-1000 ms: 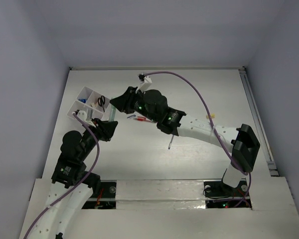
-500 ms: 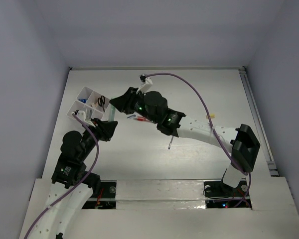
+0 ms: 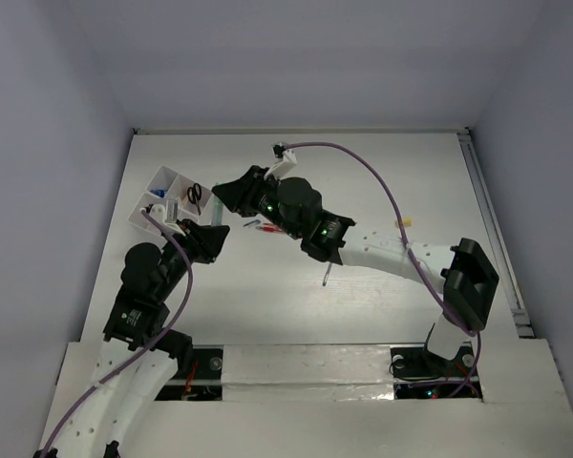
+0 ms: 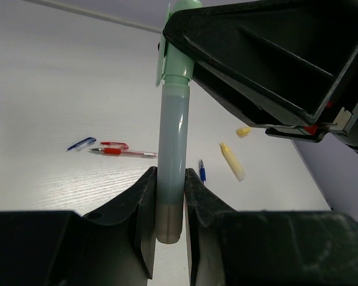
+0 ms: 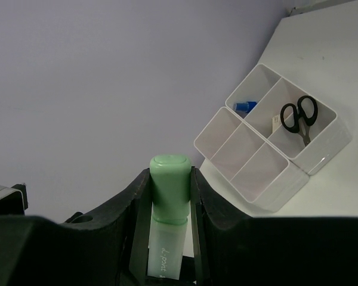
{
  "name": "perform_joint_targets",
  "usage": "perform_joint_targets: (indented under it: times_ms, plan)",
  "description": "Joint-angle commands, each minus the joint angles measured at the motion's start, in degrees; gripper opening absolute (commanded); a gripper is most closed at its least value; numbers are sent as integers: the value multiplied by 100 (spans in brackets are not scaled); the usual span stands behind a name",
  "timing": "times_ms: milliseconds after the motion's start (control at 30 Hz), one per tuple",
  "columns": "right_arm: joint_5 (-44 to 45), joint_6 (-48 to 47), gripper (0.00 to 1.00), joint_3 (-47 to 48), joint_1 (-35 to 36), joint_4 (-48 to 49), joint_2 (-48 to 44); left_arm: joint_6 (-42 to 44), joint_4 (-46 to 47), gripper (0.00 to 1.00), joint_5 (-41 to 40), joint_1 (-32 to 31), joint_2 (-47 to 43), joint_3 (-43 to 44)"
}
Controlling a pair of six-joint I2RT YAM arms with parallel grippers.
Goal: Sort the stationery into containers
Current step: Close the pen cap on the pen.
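A pale green marker (image 4: 172,149) hangs above the table with both grippers shut on it. My left gripper (image 4: 170,196) clamps the grey end of its barrel. My right gripper (image 5: 170,179) clamps its green cap (image 5: 169,182). In the top view the two grippers meet around the marker (image 3: 213,212), just right of the white organiser box (image 3: 151,179). Black-handled scissors (image 5: 298,116) lie in one compartment and a blue item (image 5: 244,107) in another. A red pen (image 4: 122,152), a blue pen (image 4: 201,171) and a pale yellow marker (image 4: 232,161) lie on the table.
A blue clip-like piece (image 4: 82,143) lies beside the red pen and a small yellow piece (image 4: 243,131) lies farther right. A thin dark stick (image 3: 326,277) lies under the right arm. Purple cables loop over both arms. A rail (image 3: 492,229) runs along the table's right edge.
The left gripper, still shut on the marker, has shifted slightly toward the far side. The left arm has moved a little with it.
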Motion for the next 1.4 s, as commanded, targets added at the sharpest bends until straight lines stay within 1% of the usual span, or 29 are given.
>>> perform_joint_targets:
  times_ms: [0,100,367,533,667,867,1000,1133,1167,1333,1367]
  plan:
    - [-681,-141,0,-83,334,-459,-204,-103,1037,0,-738,108,182,239]
    - [-786,-177,0,-197,334,-485,-274,-103,1064,0,-852,108,199,283]
    - [-1058,-107,0,-909,334,-529,-538,-103,1204,0,-1011,108,313,458]
    - [-1682,-62,0,-1094,387,-494,-477,-68,1345,0,-896,108,542,608]
    - [-1980,-10,0,-1463,440,-249,-564,11,1389,0,-888,108,656,898]
    - [-2596,113,0,-1973,440,410,-617,90,1530,0,-817,108,832,1205]
    - [-2816,131,0,-2079,440,639,-600,143,1626,0,-808,108,981,1442]
    - [-3325,201,0,-2184,440,1105,-477,152,1758,0,-651,108,1139,1610]
    - [-3518,184,0,-2149,440,1132,-450,143,1784,0,-650,108,1148,1636]
    - [-3739,-9,0,-2123,440,895,-538,371,1671,0,-747,108,1123,1689]
    - [-3905,-1,0,-2088,440,842,-529,432,1714,0,-721,108,1096,1663]
